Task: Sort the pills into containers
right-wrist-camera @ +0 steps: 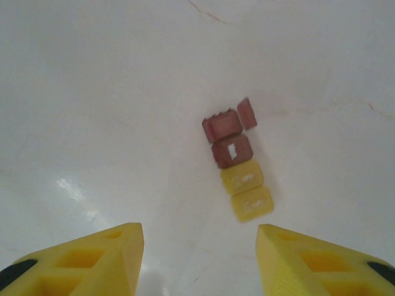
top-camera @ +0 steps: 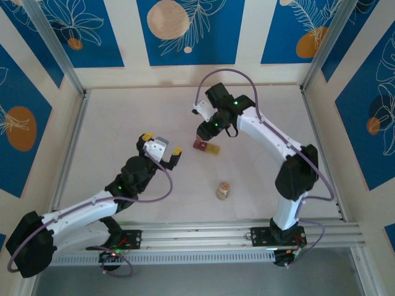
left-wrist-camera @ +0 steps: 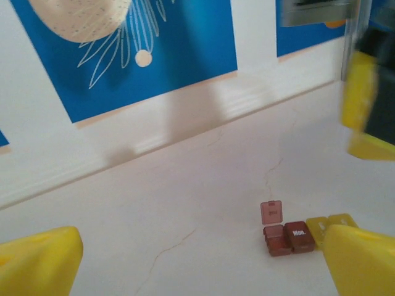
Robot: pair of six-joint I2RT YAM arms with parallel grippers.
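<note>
1. Nearest the arm bases, the clear vial stands on the table.
2. The left gripper hangs beside it, jaws spread and empty.
3. The containers lie mid-table, one dark red lid flipped open.
4. The right gripper hangs over them, jaws part open.

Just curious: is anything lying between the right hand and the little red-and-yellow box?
No; in the right wrist view, the table between right hand and box is bare.

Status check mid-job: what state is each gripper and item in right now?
Left gripper: open, empty.
Right gripper: part open, empty.
Pill box: flat on table; end red cell open, lid flipped back; other three cells shut.
Vial: upright; cap unclear.
</note>
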